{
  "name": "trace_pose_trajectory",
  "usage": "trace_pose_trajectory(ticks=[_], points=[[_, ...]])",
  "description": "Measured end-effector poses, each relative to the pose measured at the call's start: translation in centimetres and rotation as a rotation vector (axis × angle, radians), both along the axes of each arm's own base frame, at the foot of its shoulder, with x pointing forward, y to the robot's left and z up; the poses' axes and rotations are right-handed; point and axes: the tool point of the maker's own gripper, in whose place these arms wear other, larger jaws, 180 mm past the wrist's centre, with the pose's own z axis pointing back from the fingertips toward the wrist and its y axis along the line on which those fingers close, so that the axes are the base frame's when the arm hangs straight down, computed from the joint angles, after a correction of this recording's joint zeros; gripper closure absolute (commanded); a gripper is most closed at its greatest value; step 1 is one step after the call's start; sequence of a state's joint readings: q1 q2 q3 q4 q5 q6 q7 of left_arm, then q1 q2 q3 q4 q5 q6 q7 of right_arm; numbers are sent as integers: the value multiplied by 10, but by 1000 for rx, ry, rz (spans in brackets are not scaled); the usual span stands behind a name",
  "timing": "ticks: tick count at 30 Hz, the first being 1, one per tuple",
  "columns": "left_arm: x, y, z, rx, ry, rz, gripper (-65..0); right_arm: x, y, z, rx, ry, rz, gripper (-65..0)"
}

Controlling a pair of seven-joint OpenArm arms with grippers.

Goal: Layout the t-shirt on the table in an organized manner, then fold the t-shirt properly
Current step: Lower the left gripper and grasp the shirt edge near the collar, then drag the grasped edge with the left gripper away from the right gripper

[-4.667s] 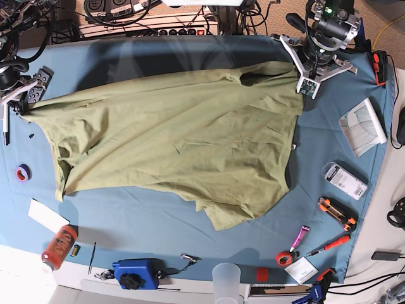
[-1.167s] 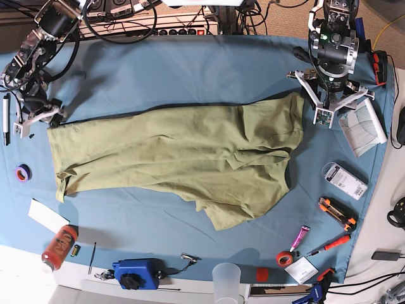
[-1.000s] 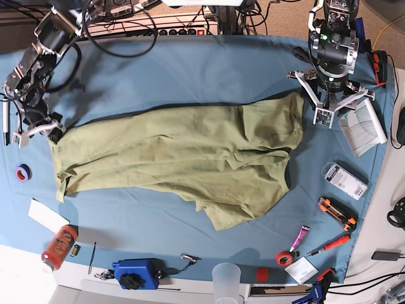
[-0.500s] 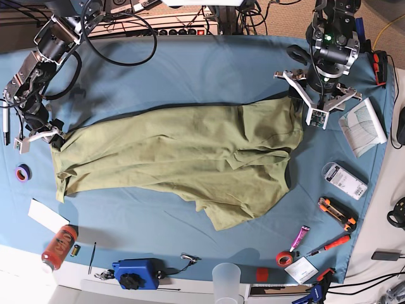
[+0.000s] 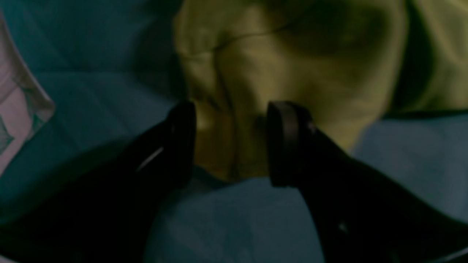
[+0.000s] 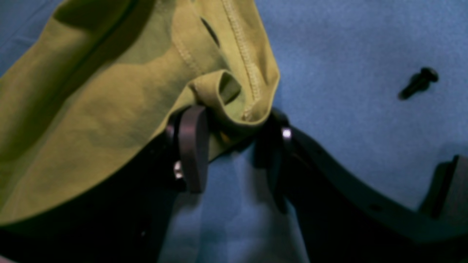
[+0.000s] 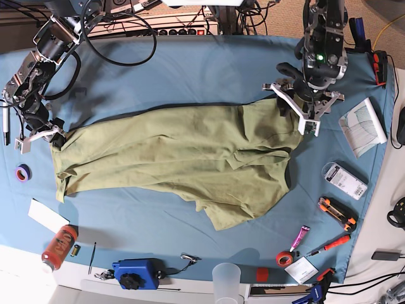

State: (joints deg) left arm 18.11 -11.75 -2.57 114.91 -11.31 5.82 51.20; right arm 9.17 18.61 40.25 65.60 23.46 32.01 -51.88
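T-shirt (image 7: 177, 161) is lying spread but rumpled across the middle of the table (image 7: 190, 63), no longer stretched taut like a few seconds back. On the base view's left, the right gripper (image 6: 228, 146) is sitting at the hem corner with jaws apart, cloth draped between them, not pinched. Over on the right side, the left gripper (image 5: 230, 142) has swung in from the bare cloth and is straddling that edge, jaws apart too. Looks like they're regripping to flatten it. Plenty of open blue behind the shirt; tools (image 7: 335, 212) are crowding the near right edge
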Motion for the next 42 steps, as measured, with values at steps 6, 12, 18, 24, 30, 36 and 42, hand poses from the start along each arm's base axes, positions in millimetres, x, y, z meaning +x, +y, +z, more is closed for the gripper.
trace_pose_trajectory(ticks=[6, 12, 18, 24, 30, 36, 42], points=[[-8, 19, -16, -157, 66, 23, -316, -1, -2, 1, 0, 7, 5, -245], [-11, 12, -12, -320, 50, -35, -315, 0, 0, 2, 5, 1, 20, -245], [-9, -7, -9, -387, 27, -61, -222, 0, 7, 3, 30, -7, 56, -244], [12, 1, 1, -355, -26, -38, 0, -2, 10, 0, 40, 5, 58, 0], [19, 9, 3, -302, -35, -42, 0, -4, 5, 2, 31, 14, 61, 0], [11, 8, -1, -312, 26, -67, 0, -17, -13, 7, 19, 72, 64, 0], [7, 7, -4, -317, 42, -69, -275, -17, -12, 6, 21, 74, 64, 0]])
